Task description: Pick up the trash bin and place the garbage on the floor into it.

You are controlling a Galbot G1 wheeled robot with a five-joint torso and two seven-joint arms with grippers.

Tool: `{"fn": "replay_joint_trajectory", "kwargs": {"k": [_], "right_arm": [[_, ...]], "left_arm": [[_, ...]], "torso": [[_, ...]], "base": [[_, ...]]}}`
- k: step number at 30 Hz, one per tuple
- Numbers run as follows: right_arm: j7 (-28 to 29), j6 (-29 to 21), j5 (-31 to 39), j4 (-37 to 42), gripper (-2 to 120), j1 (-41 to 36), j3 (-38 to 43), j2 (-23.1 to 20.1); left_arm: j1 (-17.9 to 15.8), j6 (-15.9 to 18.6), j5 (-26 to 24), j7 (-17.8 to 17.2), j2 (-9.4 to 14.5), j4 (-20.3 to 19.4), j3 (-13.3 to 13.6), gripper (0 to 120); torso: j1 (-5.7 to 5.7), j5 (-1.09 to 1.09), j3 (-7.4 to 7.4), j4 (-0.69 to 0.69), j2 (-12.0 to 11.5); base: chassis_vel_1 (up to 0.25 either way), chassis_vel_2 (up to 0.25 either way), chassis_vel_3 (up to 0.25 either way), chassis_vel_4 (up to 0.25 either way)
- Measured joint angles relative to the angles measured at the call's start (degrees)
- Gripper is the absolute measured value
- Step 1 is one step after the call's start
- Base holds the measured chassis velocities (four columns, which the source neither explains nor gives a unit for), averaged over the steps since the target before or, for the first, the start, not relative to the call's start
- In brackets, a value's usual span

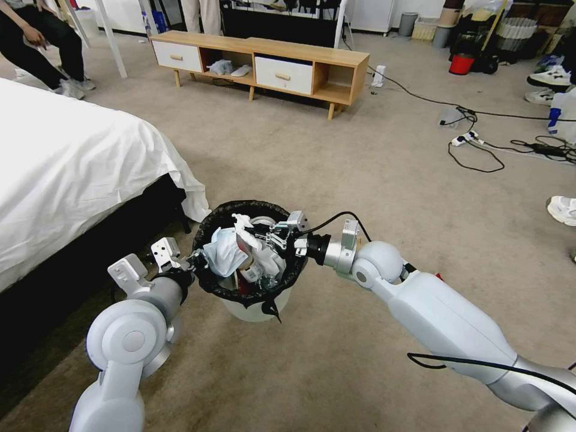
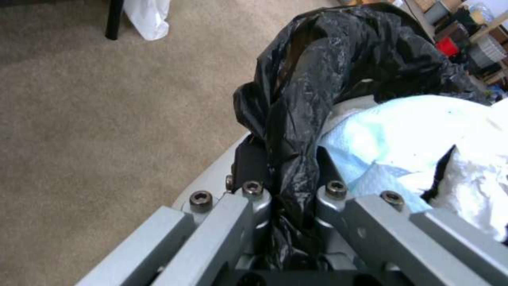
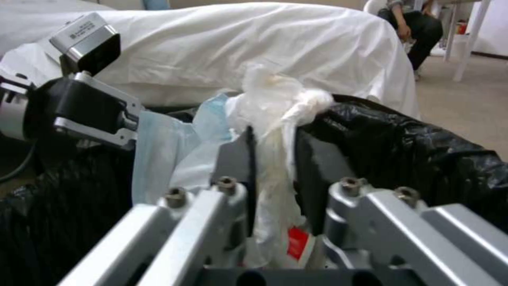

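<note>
Bed corner point(image 1: 180, 174) just beside trash bin point(image 1: 255, 309). Left hand point(image 2: 288, 186) clamped on bin liner rim; right hand point(image 3: 275, 174) pinching white tissue point(image 3: 278, 103) w/ face mask point(image 1: 223, 252) inside.

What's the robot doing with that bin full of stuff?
The robot is tidying up. Its left gripper is clamped on the black-lined rim of the trash bin, holding it beside the bed. Its right gripper is over the bin's mouth, pinching a crumpled white tissue. The bin already holds garbage, including a pale blue face mask and something red. The carpeted floor right around the bin has no litter on it.
</note>
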Motion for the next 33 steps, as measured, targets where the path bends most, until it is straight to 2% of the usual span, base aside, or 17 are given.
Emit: {"fn": "replay_joint_trajectory", "kwargs": {"k": [1, 2, 3, 5, 6, 7, 9, 12, 14, 18, 19, 24, 33], "right_arm": [[0.11, 0.0, 0.0, 0.0, 30, -0.16, 0.06, 0.0], [0.11, 0.0, 0.0, 0.0, 30, -0.16, 0.06, 0.0], [0.16, 0.0, 0.0, 0.02, 37, -0.27, 0.08, -0.04], [0.19, 0.0, 0.0, 0.06, 39, -0.28, 0.08, -0.09], [0.25, 0.0, 0.09, 0.23, 47, -0.29, 0.1, -0.24], [0.25, 0.0, 0.09, 0.23, 47, -0.29, 0.1, -0.24], [0.46, -0.04, 0.22, 0.41, 62, -0.39, 0.32, -0.38], [0.57, -0.07, 0.27, 0.53, 67, -0.5, 0.34, -0.41], [0.72, -0.13, 0.33, 0.82, 80, -0.73, 0.41, -0.58], [0.76, -0.17, 0.34, 0.97, 89, -0.87, 0.58, -0.74], [0.81, -0.21, 0.37, 1.1, 96, -0.93, 0.75, -0.86], [0.88, -0.28, 0.44, 1.62, 100, -0.98, 0.99, -1.15], [0.97, -0.65, 0.93, 3.88, 100, -0.99, 2.47, -1.64]], "left_arm": [[0.02, -0.01, 0.02, 0.02, 0.0, -0.02, -0.02, 4], [0.02, -0.01, 0.02, 0.02, 0.0, -0.02, -0.02, 4], [0.02, -0.01, 0.06, 0.03, -0.01, -0.03, -0.04, 4], [0.02, -0.01, 0.09, 0.04, -0.02, -0.03, -0.06, 4], [0.02, -0.03, 0.12, 0.05, -0.04, -0.03, -0.08, 4], [0.02, -0.03, 0.12, 0.05, -0.04, -0.03, -0.08, 4], [0.08, -0.06, 0.41, 0.3, -0.16, -0.05, -0.12, 4], [0.1, -0.08, 0.56, 0.42, -0.19, -0.05, -0.12, 4], [0.01, -0.09, 0.66, 0.51, -0.28, -0.06, -0.1, 4], [-0.12, -0.16, 0.67, 0.51, -0.33, -0.03, -0.09, 4], [-0.17, -0.23, 0.68, 0.49, -0.33, 0.05, -0.12, 4], [-0.52, -0.39, 0.64, 0.22, -0.29, 0.46, -0.58, 4], [-0.52, -0.63, 0.59, 0.09, -0.15, 0.5, -1.15, 4]], "torso": [[0.0, 0.0, 0.0, 0.0, 0.0], [0.0, 0.0, 0.0, 0.0, 0.0], [0.0, 0.0, 0.0, 0.0, 0.0], [0.0, 0.0, 0.0, 0.0, 0.0], [0.0, 0.0, 0.0, 0.0, 0.0], [0.0, 0.0, 0.0, 0.0, 0.0], [0.0, 0.0, 0.0, 0.0, 0.0], [0.0, 0.0, 0.0, 0.0, 0.0], [0.0, 0.0, 0.0, 0.0, 0.0], [0.0, 0.0, 0.0, 0.0, 0.0], [0.0, 0.0, 0.0, 0.0, 0.0], [0.0, 0.0, 0.0, 0.0, 0.0], [0.0, 0.0, 0.0, 0.0, 0.0]], "base": [[0.0, 0.0, 0.0, 0.0], [0.0, 0.0, 0.0, 0.0], [0.0, 0.0, 0.0, 0.0], [0.0, 0.0, 0.0, 0.0], [0.0, 0.0, 0.0, 0.0], [0.0, 0.0, 0.0, 0.0], [0.0, 0.0, 0.0, 0.0], [0.0, 0.0, 0.0, 0.0], [0.0, 0.0, 0.0, 0.0], [0.0, 0.0, 0.0, 0.0], [0.0, 0.0, 0.0, 0.0], [0.0, 0.0, 0.0, 0.0], [0.0, 0.0, 0.0, 0.0]]}}
